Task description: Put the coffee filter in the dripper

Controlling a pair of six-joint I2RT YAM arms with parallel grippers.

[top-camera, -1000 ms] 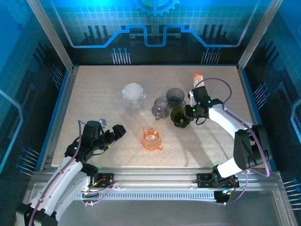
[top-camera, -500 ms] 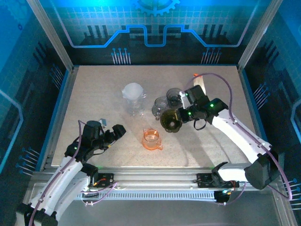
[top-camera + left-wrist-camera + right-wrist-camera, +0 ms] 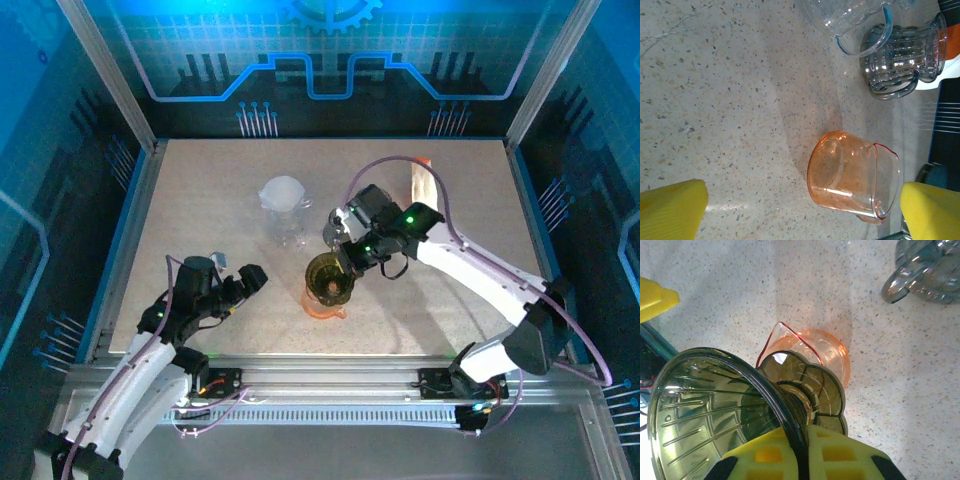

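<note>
Grips the dark dripper [image 3: 715, 405] by its rim with the right claw [image 3: 790, 452], clenched, at centre of the top view, directly over the orange cup [image 3: 320, 304] on the worktop [image 3: 200, 220]. Holds the left claw [image 3: 248, 280] spread wide, empty, at lower left. Shows the white coffee filter [image 3: 282, 190] up-left of centre, atop a clear glass vessel [image 3: 290, 225], apart from the dripper.

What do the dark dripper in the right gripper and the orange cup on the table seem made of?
The dripper: transparent, smoky olive tint, glossy, with moulded ribs; glass or plastic, hard to tell. The orange cup: clear, orange-tinted, glossy; the speckled tabletop shows through its wall; plastic or glass.
</note>
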